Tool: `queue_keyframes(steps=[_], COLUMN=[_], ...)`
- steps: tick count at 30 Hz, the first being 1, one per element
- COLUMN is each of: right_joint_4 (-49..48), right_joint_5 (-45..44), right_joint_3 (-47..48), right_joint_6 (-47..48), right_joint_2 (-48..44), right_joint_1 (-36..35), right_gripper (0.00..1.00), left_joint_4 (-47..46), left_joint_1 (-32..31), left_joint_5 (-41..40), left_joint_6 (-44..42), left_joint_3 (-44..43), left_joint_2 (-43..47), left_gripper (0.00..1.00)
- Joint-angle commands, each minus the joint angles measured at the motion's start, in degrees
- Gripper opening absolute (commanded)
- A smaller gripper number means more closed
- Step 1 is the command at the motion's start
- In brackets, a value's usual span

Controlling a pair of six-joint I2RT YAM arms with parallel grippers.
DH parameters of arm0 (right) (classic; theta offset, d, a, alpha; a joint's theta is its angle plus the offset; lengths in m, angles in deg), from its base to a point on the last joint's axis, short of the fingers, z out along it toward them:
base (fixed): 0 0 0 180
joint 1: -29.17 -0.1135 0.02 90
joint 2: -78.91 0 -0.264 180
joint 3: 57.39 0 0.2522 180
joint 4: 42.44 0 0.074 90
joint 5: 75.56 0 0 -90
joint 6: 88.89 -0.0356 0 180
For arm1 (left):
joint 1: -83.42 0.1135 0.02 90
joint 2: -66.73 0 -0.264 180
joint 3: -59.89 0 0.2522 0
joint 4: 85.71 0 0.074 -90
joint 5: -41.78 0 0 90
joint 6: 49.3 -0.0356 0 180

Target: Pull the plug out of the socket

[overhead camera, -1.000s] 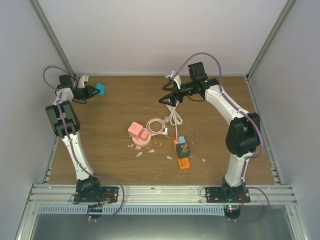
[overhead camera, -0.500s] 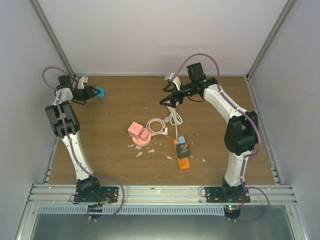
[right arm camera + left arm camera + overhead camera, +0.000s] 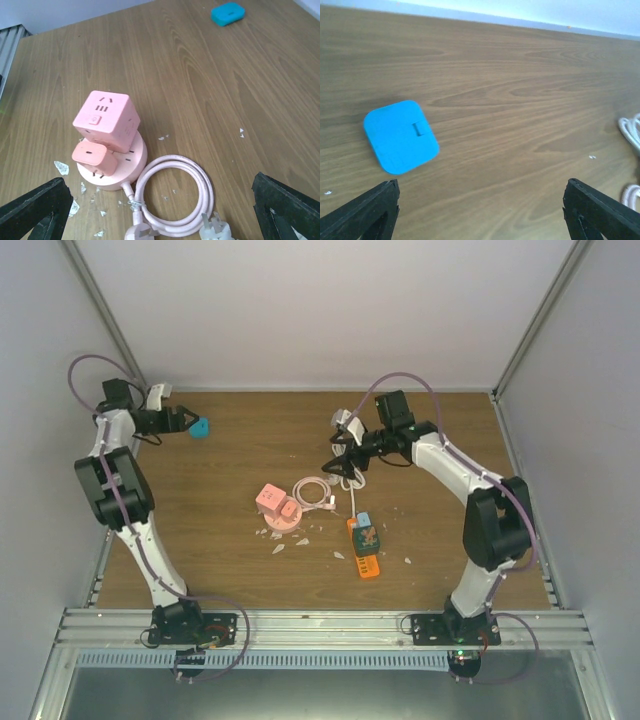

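My left end effector (image 3: 480,184) gaped wide near the blue square plug (image 3: 400,136) lying loose on the brown wooden desk (image 3: 240,450). My right end effector (image 3: 159,181), equally wide, faced the pink round socket (image 3: 112,169), white walls (image 3: 300,310) around.

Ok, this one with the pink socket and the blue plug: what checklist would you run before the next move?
1. Is the blue plug flat on the table, apart from the left hand: ok.
2. Is the left hand open and holding nothing: ok.
3. Is the right hand open and facing the round pink socket: ok.
4. Is the round pink socket free of plugs: not ok; the pink cube adapter and the small pink plug sit in it.
5. Is the socket braced against lifting: not ok; nothing holds it.
6. Is the pink cable coil clear of the right hand's descent: cannot tell.
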Motion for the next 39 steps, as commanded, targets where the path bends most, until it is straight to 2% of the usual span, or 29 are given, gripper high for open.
queue_keyframes(steps=[1, 3, 8, 13, 16, 18, 21, 26, 32, 39], right_joint_4=[-6.97, -7.81, -8.82, -9.01, -8.35, -7.86, -6.47, -3.87, -1.52, 0.22], right_joint_5=[-2.86, -3.71, -4.19, -3.91, -3.69, -3.70, -3.23, -2.13, -3.20, -3.66], right_joint_3=[-4.15, -5.81, -9.77, -13.95, -15.45, -16.27, -16.96, -16.89, -15.60, -15.14], right_joint_6=[-0.80, -0.64, -0.53, 1.14, 2.08, 2.51, 3.35, 5.34, 7.10, 8.42], right_joint_2=[-5.71, -7.17, -9.92, -12.57, -13.46, -14.01, -14.64, -14.36, -12.93, -12.28], right_joint_1=[-2.97, -4.25, -6.73, -7.82, -7.83, -7.82, -7.82, -7.86, -7.82, -7.82], right_gripper=[1.00, 1.00, 1.00, 1.00, 1.00, 1.00, 1.00, 1.00, 1.00, 1.00], left_joint_4=[2.00, 2.91, 12.79, 25.36, 33.90, 37.44, 37.58, 34.39, 30.73, 28.63], left_joint_1=[0.27, 0.31, -0.91, -2.72, -5.22, -7.02, -10.69, -18.55, -25.13, -29.47], left_joint_5=[3.24, 6.09, 14.11, 16.40, 14.01, 13.10, 11.65, 4.15, -0.25, -3.92], left_joint_6=[-8.91, -13.15, -33.47, -55.67, -69.34, -75.39, -81.08, -87.05, -89.51, -91.37], left_joint_3=[5.76, 8.67, 12.15, 13.79, 13.86, 14.27, 16.45, 20.83, 22.42, 22.65], left_joint_2=[8.55, 12.49, 19.00, 22.17, 21.89, 21.73, 23.26, 24.49, 22.89, 20.56], left_gripper=[0.92, 0.92, 0.93, 0.92, 0.91, 0.91, 0.91, 0.90, 0.91, 0.92])
